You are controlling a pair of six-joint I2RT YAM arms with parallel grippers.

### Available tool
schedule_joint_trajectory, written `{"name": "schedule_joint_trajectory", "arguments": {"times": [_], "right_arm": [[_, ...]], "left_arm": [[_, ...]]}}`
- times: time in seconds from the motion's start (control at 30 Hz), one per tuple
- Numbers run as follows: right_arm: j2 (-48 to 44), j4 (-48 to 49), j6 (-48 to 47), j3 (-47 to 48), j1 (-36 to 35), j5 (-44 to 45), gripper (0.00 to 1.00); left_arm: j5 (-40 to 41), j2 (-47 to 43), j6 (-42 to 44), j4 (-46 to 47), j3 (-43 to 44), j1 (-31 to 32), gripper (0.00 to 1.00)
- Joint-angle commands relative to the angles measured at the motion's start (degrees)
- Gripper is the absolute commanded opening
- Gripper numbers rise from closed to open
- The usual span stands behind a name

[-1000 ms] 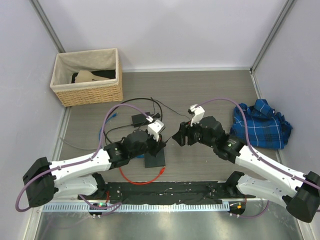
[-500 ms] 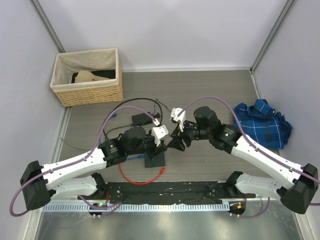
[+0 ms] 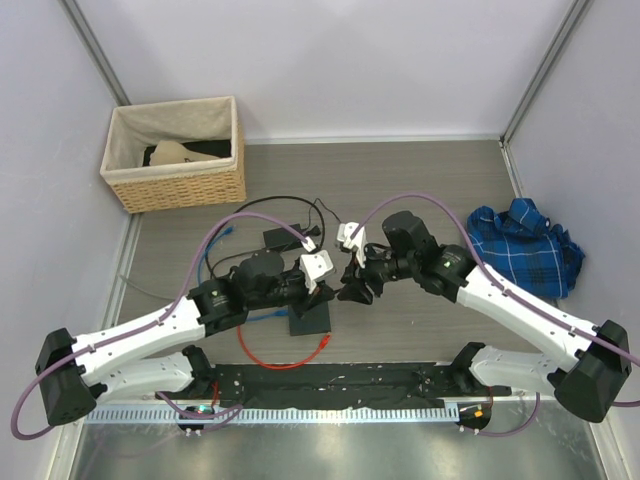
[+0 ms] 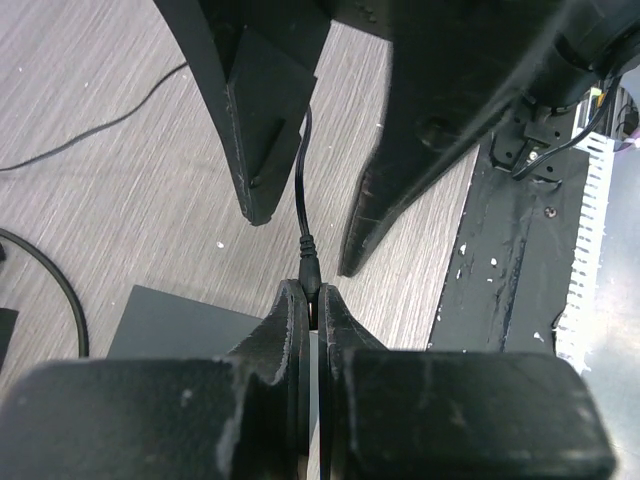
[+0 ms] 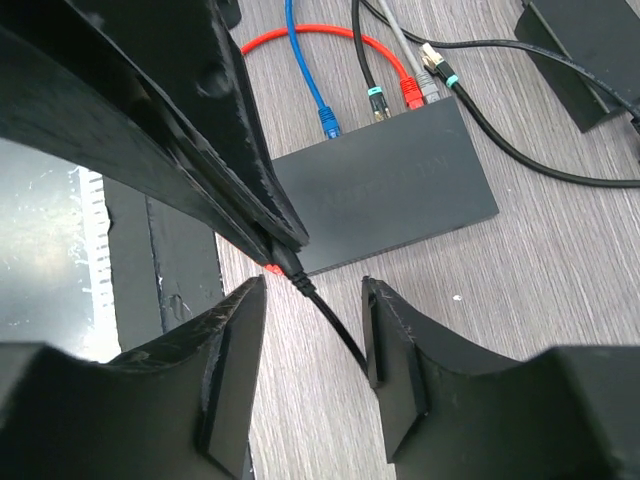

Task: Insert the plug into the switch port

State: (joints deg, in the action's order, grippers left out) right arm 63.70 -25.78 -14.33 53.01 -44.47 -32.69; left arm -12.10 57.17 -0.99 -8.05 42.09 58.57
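Top view, far left: wicker basket (image 3: 175,150) in the back corner, well apart from the work.

Left gripper (image 4: 312,298) is pinched fully closed on the plug (image 4: 311,272). I only see the plug's strain-relief end poking past the fingertips; the tip is buried between the pads. Its long axis runs in line with the left fingers, with the cord end pointing away from that wrist towards the other arm. The cord (image 4: 302,190) leaves it straight.

The switch (image 5: 385,195) lies flat on the table (image 3: 420,180), right under the left fingertips. In the right wrist view its long axis runs lower left to upper right. A blue cable (image 5: 305,60), a red cable (image 5: 330,35) and two more meet its far long edge. The plug sits at its near corner; I can't tell if they touch.

Right gripper (image 5: 314,285) has its jaws roughly half apart, straddling the cord just behind the plug with a gap on only one side, gripping nothing.

View differences:
- **Top view:** both grippers meet tip to tip over the switch, but the plug is too small to make out.
- **Left wrist:** shows the pinch, but only a plain grey corner of the switch.
- **Right wrist:** the only view showing the cabled edge.

Far right: blue checked cloth (image 3: 525,248), well apart.
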Motion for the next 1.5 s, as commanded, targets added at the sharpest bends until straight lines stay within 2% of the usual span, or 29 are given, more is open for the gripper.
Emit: {"name": "schedule_joint_trajectory", "arguments": {"times": [0.0, 0.3, 0.53, 0.7, 1.07, 1.17, 1.2, 1.27, 1.47], "right_arm": [[0.5, 0.5, -1.8, 1.5, 1.0, -3.7, 0.49], [1.7, 0.6, -2.3, 3.0, 3.2, -9.8, 0.38], [3.1, 0.5, -2.3, 3.2, 3.6, -13.9, 0.22], [4.6, 0.2, -2.3, 2.6, 3.6, -14.9, 0.22], [6.3, -0.2, -2.8, 3.1, 4.0, -17.6, 0.29], [6.4, -0.7, -3.2, 3.2, 4.4, -17.9, 0.2], [6.5, -0.7, -3.5, 3.2, 4.4, -18.3, 0.12], [6.7, -1.1, -3.8, 3.2, 4.5, -18.4, 0.01], [8.2, -1.2, -3.7, 2.6, 5.1, -16.8, 0.01]], "left_arm": [[-2.5, -1.4, 0.8, 0.8, 2.2, -0.1, 0.0], [-2.7, -0.1, 0.7, 1.3, 2.0, -0.1, 0.0], [-1.6, 1.0, 0.7, 2.0, 2.1, -0.1, 0.0], [-1.2, 1.3, 0.6, 2.8, 1.9, -0.1, 0.0], [-1.0, 1.5, 0.6, 3.5, 1.6, -0.1, 0.0], [-0.5, 1.3, 0.7, 3.6, 1.2, -0.1, 0.0], [-0.2, 1.4, 0.7, 3.7, 1.2, -0.1, 0.0], [0.6, 1.3, 0.7, 3.8, 0.9, -0.2, 0.0], [6.2, 1.1, -1.0, 4.5, -0.3, -0.4, 0.0]]}}
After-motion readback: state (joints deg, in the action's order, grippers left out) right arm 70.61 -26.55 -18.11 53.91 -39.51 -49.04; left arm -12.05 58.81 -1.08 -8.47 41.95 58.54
